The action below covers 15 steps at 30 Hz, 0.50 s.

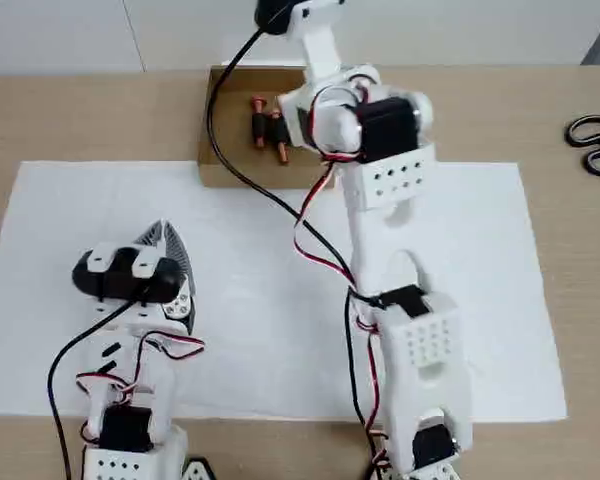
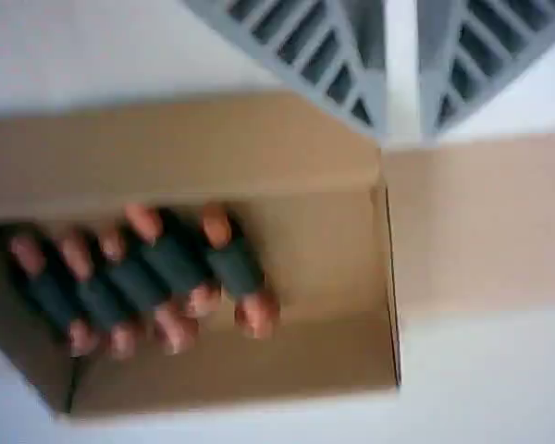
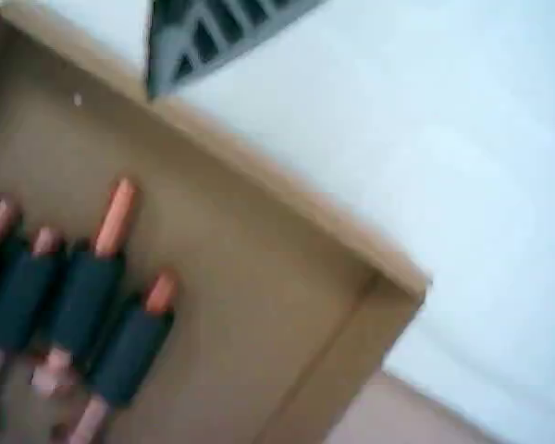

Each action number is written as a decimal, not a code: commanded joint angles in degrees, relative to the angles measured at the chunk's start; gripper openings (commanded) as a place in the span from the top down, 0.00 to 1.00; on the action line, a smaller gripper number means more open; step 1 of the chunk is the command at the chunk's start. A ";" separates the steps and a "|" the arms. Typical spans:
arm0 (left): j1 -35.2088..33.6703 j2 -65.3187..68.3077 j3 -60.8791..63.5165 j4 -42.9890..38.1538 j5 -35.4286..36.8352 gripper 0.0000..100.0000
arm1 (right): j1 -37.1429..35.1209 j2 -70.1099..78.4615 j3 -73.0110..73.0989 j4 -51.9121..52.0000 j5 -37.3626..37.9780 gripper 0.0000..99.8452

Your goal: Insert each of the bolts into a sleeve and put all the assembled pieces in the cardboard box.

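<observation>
The cardboard box [image 1: 212, 150] stands at the far edge of the white paper sheet. Several assembled pieces [image 1: 267, 128], dark sleeves with copper-coloured bolts through them, lie side by side on its floor [image 2: 157, 268] [image 3: 92, 305]. My right arm [image 1: 380, 170] stretches over the box and hides its own gripper in the high view. One of my right gripper's fingers [image 3: 213, 32] hangs above the box wall with no second finger near its tip and nothing held. My left gripper [image 1: 165, 240] [image 2: 400, 120] rests low over the sheet's near left, pointed at the box, shut and empty.
The white paper sheet [image 1: 270, 300] covers the middle of the wooden table [image 1: 80, 110]. Black scissors [image 1: 595, 145] lie at the table's right edge. A black cable [image 1: 230, 150] runs from the far side across the box and the sheet.
</observation>
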 commanded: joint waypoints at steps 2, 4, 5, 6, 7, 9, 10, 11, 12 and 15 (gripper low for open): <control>-0.18 -0.62 -0.22 2.29 0.44 0.99 | -0.48 -15.16 23.47 0.31 4.31 0.83; -0.09 -0.70 -0.22 2.29 0.44 0.99 | -0.48 -20.70 34.11 0.22 6.33 0.83; -0.09 -0.70 -0.22 2.29 0.44 0.99 | -0.48 -23.16 38.95 -0.04 7.65 0.83; -0.09 -0.70 -0.22 2.29 0.53 0.99 | -0.40 -25.36 43.08 -0.48 8.97 0.83; -0.09 -0.70 -0.22 2.29 0.53 0.99 | -0.40 -27.38 46.95 -1.19 9.93 0.83; -0.09 -0.70 -0.22 2.29 0.53 0.99 | -0.40 -30.99 53.36 -3.21 10.73 0.83; -0.09 -0.62 -0.22 2.29 0.53 0.99 | -0.40 -32.57 56.18 -4.79 10.64 0.83; -0.09 -0.62 -0.22 2.29 0.53 0.99 | -0.40 -34.07 58.81 -6.73 10.64 0.83; -0.09 -0.62 -0.22 2.29 0.53 0.99 | -0.31 -35.47 61.27 -8.84 10.64 0.83; -0.09 -0.53 -0.22 2.37 0.53 0.99 | 0.48 -40.13 68.40 -16.66 10.64 0.83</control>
